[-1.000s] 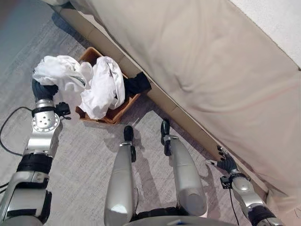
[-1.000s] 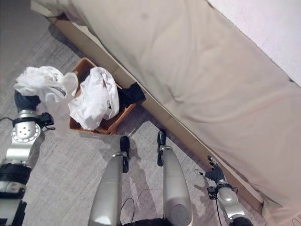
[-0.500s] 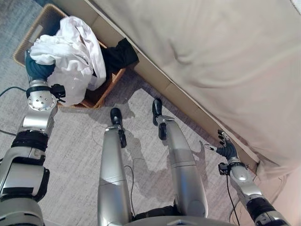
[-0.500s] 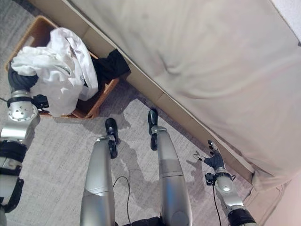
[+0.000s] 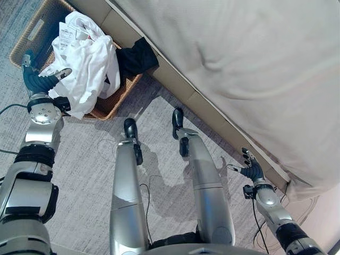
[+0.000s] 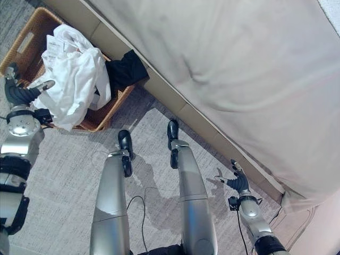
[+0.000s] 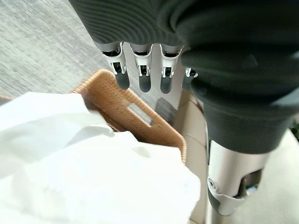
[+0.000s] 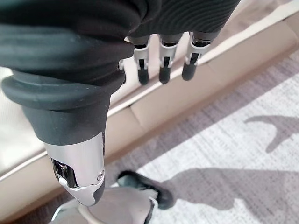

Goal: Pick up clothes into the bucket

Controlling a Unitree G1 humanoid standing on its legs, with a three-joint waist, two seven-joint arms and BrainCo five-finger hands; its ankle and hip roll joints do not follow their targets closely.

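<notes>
While the bed [image 5: 255, 69] is taking up most of what I am seeing, its beige cover running diagonally above the grey carpet [image 5: 85, 175], I am working at the wicker basket [image 5: 33, 33] sitting against the bed's base. The white clothes [image 5: 87, 69] are lying heaped in the basket, with part of the pile drooping over its near rim toward the carpet, and a black garment [image 5: 137, 57] is hanging over the basket's end nearest the bed, apparently half in and half out. My left hand [image 5: 38, 81] is hovering just beside the white heap with its fingers [image 7: 142, 77] straight and spread, holding nothing; the wrist view is showing them clear of the cloth above the basket's far wall. My right hand [image 5: 249, 169] is hanging idle well apart from the basket, near the bed's base, fingers loose and empty. I am judging the drop of the white load as made and the release as the step in hand. Next I am expecting to push the overhanging white cloth inside the rim, then look for any garment left out, the black one being the likeliest candidate.
</notes>
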